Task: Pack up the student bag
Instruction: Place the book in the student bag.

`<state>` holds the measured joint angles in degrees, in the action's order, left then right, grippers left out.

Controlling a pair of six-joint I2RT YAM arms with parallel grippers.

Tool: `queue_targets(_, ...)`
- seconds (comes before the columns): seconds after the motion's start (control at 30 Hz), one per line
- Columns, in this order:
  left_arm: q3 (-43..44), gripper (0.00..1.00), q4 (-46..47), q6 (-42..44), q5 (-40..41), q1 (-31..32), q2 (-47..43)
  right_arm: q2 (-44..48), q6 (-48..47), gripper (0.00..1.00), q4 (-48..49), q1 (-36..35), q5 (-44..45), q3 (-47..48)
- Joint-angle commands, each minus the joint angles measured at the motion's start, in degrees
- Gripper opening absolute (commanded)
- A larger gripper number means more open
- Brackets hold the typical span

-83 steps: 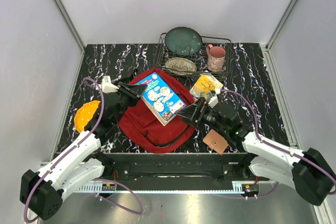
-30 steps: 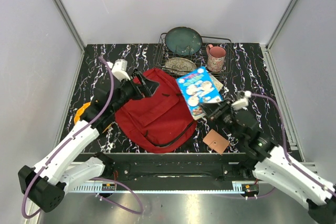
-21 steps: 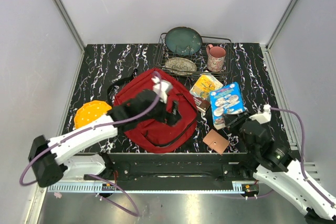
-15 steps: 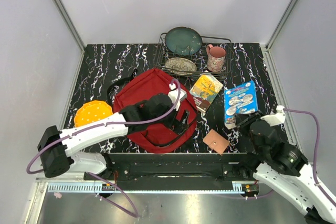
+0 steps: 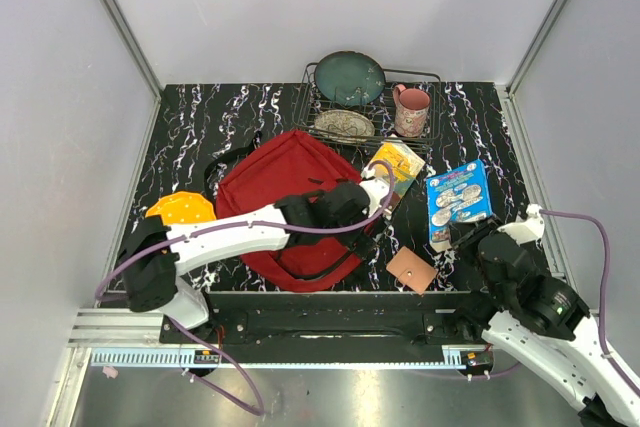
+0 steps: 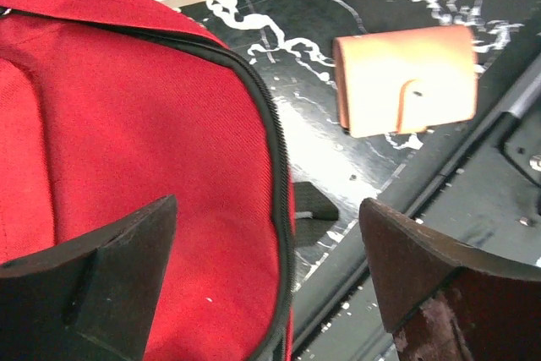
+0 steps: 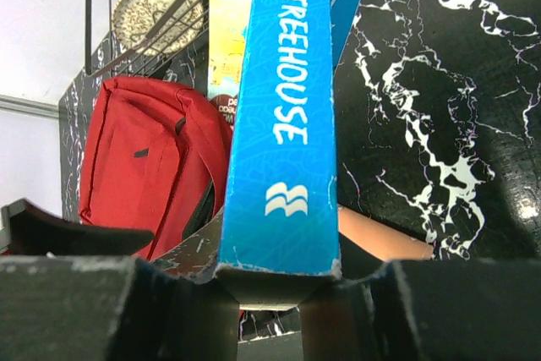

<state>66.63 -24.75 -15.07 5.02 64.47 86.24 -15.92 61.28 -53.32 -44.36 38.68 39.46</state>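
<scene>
A black tabletop (image 5: 200, 117) veined with white marbling fills the middle of the top view, closed in by plain pale grey walls at the back (image 5: 330, 7), left (image 5: 50, 147) and right (image 5: 600, 127). Aluminium frame posts (image 5: 118, 19) run up the two back corners. Along the near edge lies a metal rail (image 5: 320, 357), with a brushed steel surface (image 5: 330, 397) below it, all under soft, even light.

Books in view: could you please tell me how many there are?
2. A blue book is held in the right gripper; a yellow book lies beside the student bag, which may hide more.
</scene>
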Motion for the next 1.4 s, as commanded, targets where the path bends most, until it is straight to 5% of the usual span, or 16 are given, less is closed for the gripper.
queue_targets(0.0, 5.2, 0.9, -3.5, 1.2, 6.1, -0.1, 4.6, -0.5, 0.4, 0.0, 3.9, 0.0, -0.1, 0.8)
queue_targets(0.5, 5.1, 0.54, -4.1, -0.9, 10.1, -0.1, 4.9, 3.4, 2.0, 0.0, 4.3, 0.0, -2.0, -2.9)
queue_targets(0.63, 6.4, 0.24, -4.6, -0.9, 9.0, -0.1, 4.6, 3.2, 3.5, 0.01, 4.2, 0.0, -3.1, -3.3)
queue_targets(0.93, 7.9, 0.21, -6.0, -0.9, 8.1, -0.6, 2.4, 4.0, 4.8, 0.01, 4.5, 0.0, -6.2, -4.6)
queue_targets(1.0, 8.0, 0.0, -6.4, -0.7, 7.6, -0.9, 2.1, 4.3, 5.3, 0.01, 4.5, 0.0, -6.4, -4.8)
queue_targets(1.37, 10.2, 0.0, -7.9, -3.7, 14.1, -5.8, -9.5, 3.1, -0.2, 0.0, 19.8, 0.1, -20.4, -2.7)
